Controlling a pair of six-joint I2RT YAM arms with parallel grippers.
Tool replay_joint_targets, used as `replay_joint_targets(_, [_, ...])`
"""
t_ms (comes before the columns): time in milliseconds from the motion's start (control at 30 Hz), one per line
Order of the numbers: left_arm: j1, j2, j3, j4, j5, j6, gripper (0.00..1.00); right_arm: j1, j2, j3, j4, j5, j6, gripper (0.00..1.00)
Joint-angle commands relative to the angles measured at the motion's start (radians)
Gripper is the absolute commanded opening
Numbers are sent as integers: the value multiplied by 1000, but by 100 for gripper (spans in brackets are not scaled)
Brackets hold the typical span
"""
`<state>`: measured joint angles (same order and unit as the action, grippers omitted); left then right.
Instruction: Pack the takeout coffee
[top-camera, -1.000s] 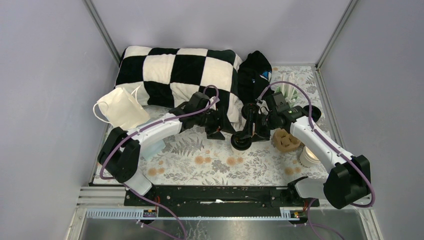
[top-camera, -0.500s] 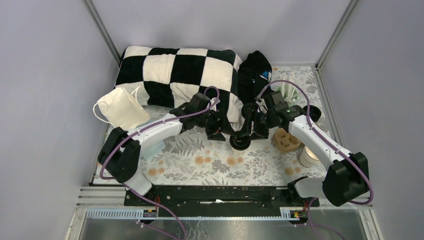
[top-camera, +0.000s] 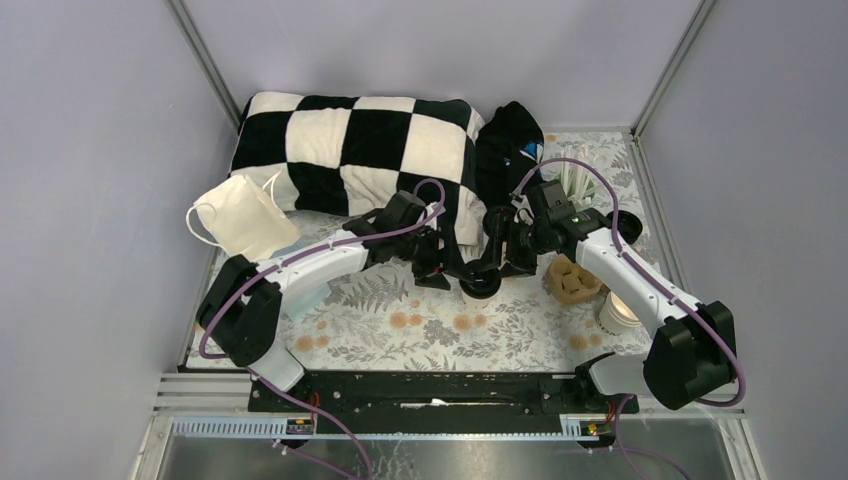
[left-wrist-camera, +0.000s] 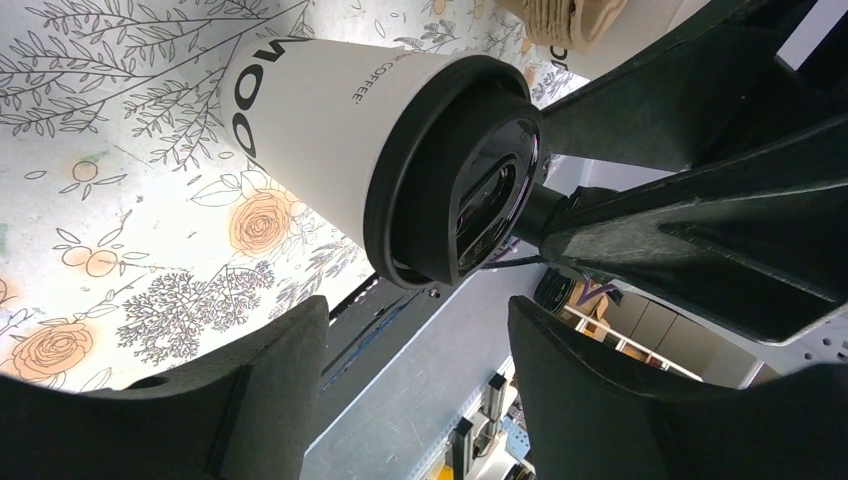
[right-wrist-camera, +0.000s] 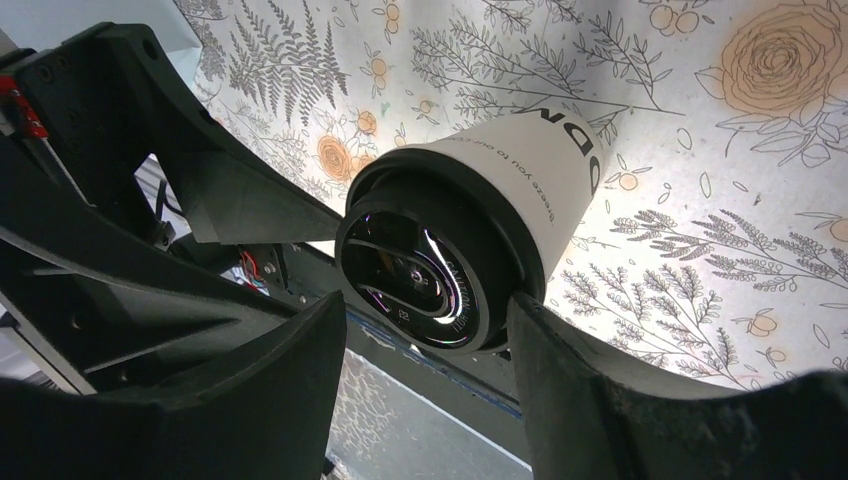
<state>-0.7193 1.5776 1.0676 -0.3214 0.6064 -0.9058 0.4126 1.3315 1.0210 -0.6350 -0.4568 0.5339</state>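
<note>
left arm (top-camera: 315, 260): white tubes, black joints | right arm (top-camera: 630, 275): same | cables (top-camera: 565, 164): purple loops | fingers (left-wrist-camera: 260, 400): thick, black, pointy | base (top-camera: 430, 388): long black bar

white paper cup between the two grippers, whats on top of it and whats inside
A round black plastic lid caps the white paper cup, closing its whole mouth. Whatever is inside is hidden by that lid.

light: bright, even, from above | shadows: soft on bench (top-camera: 450, 335) | glare: reflections on black lid (right-wrist-camera: 425, 275) | wrist views: foreground dark, slightly blurred
</note>
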Motion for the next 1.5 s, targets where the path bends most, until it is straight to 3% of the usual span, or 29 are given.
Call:
replay_joint_targets(0, [-1, -13, 37, 8, -22, 27, 71, 9, 16, 56, 25, 8, 6, 67])
replay_joint_targets(300, [-3, 13, 52, 6, -44, 36, 72, 9, 8, 50, 17, 10, 5, 67])
replay_joint_targets(633, [-2, 64, 80, -10, -88, 55, 65, 9, 9, 25, 32, 13, 8, 65])
replay_joint_targets(1000, [-2, 77, 57, -25, -117, 70, 58, 9, 34, -63, 73, 53, -6, 40])
replay_joint_targets(1267, [-1, 88, -11, -5, -146, 75, 53, 9, 56, -162, 123, 117, -14, 40])
replay_joint_targets(1467, [-2, 91, -81, 6, -170, 71, 50, 11, 72, -148, 111, 120, -29, 45])
